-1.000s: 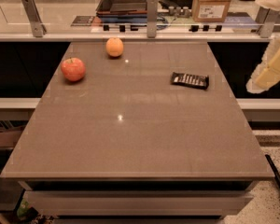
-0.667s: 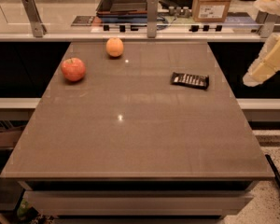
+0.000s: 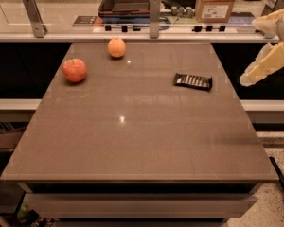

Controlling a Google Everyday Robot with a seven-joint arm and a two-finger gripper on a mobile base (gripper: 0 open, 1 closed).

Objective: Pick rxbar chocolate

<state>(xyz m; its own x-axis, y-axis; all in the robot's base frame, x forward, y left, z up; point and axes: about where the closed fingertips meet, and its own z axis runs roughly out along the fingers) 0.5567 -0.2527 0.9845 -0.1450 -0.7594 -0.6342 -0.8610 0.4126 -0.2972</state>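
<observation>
The rxbar chocolate [image 3: 193, 81] is a flat black bar with pale lettering. It lies on the right part of the brown table [image 3: 132, 141], towards the back. My gripper [image 3: 250, 76] is at the right edge of the camera view, on a pale arm, beyond the table's right edge. It is to the right of the bar, apart from it, and holds nothing that I can see.
A red apple [image 3: 75, 70] sits at the back left of the table and an orange [image 3: 116, 47] near the back edge. Behind the table runs a counter with metal posts [image 3: 155, 16], a dark tray [image 3: 128, 2] and a cardboard box [image 3: 216, 4].
My gripper and arm have moved a little to the left, closer to the table's right edge. The bar, apple and orange have not moved.
</observation>
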